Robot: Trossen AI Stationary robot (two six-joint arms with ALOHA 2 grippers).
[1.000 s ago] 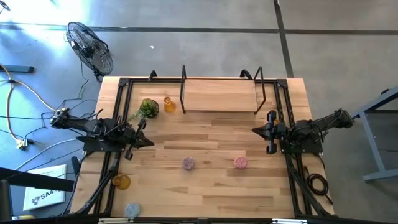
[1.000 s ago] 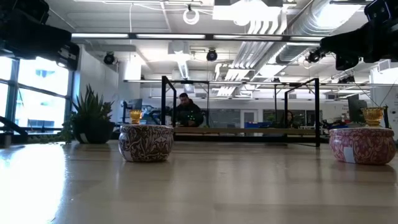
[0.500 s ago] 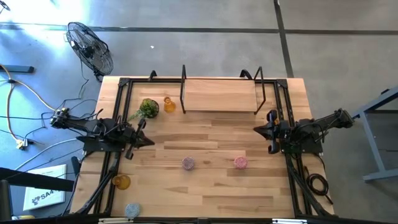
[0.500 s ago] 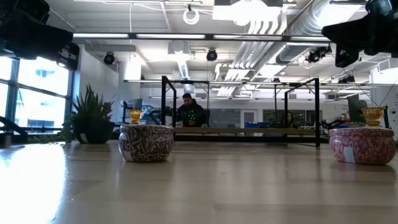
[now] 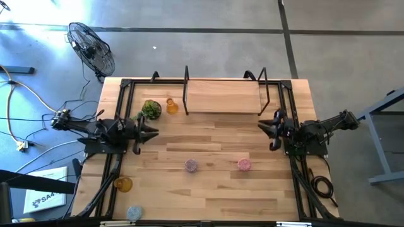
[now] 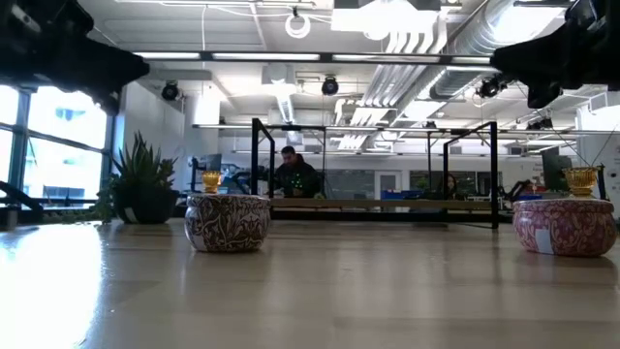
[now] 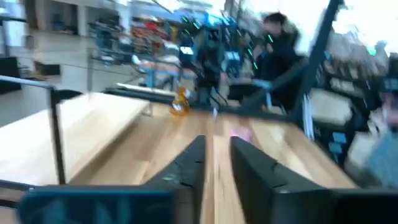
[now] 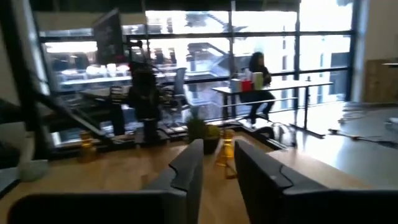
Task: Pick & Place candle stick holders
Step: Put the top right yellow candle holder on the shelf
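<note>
Overall, the table carries a black wire rack at its far edge; no holder is gripped or moved yet.

Change over the last second: the left gripper has swung from pointing down the table to pointing inward, toward the plant and the amber holder just beside it. The right gripper has turned slightly and hangs at the right edge. Judgement: both grippers are starting to open, with no clear target yet; pick not begun.

Tool state: both wrist views show the fingers apart by a narrow gap, nothing between them.

Holders: lilac and pink near table centre, well apart; a second amber and the pale blue at the near-left corner. Only five are found from above.

Writing: a white sheet on the floor at left bears bold print, partly legible, starting 'SA'. No brands legible.
</note>
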